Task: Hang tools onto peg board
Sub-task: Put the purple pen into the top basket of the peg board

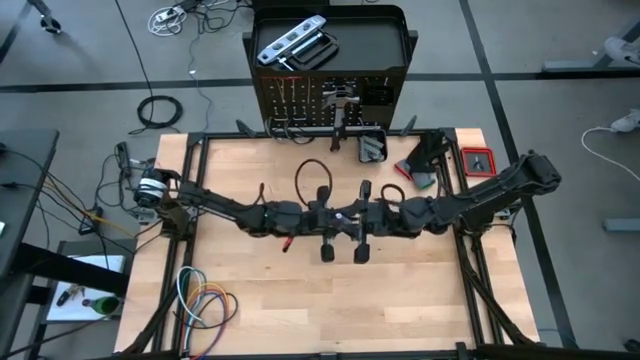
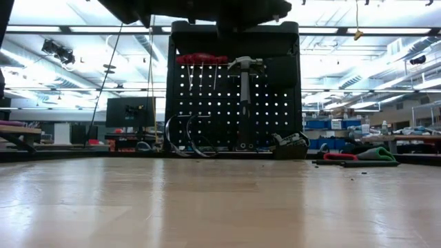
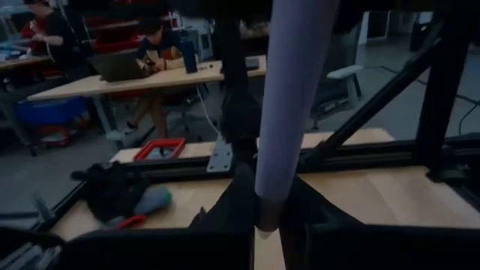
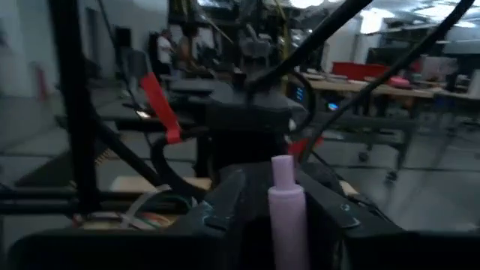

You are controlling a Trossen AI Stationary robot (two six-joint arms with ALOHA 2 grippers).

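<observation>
My two grippers meet nose to nose above the middle of the table. Between them is a tool with a pale lavender handle (image 1: 345, 213). My left gripper (image 3: 259, 221) is shut on that handle (image 3: 289, 97). My right gripper (image 4: 279, 206) is open, its fingers on either side of the handle's stepped end (image 4: 285, 187); I cannot tell whether they touch it. The black peg board (image 1: 330, 100) stands at the table's far edge. A hammer (image 2: 244, 65) hangs on it by its head, and red-handled tools hang with their shafts down. A silver level (image 1: 290, 45) lies on its top tray. My left gripper pinches the lavender handle (image 3: 262, 202) between its two fingers, near the handle's narrower end. The fingers come level from the table's left and lie across the handle. The tool is lifted clear of the table; the rest of it is hidden behind the arms.
A tool with long curved handles (image 1: 312, 175) lies on the table before the peg board. A small black box (image 1: 372, 148), green and red items (image 1: 415, 172) and a red tray (image 1: 478, 160) sit at the far right. Coiled coloured cables (image 1: 205, 300) lie at the near left.
</observation>
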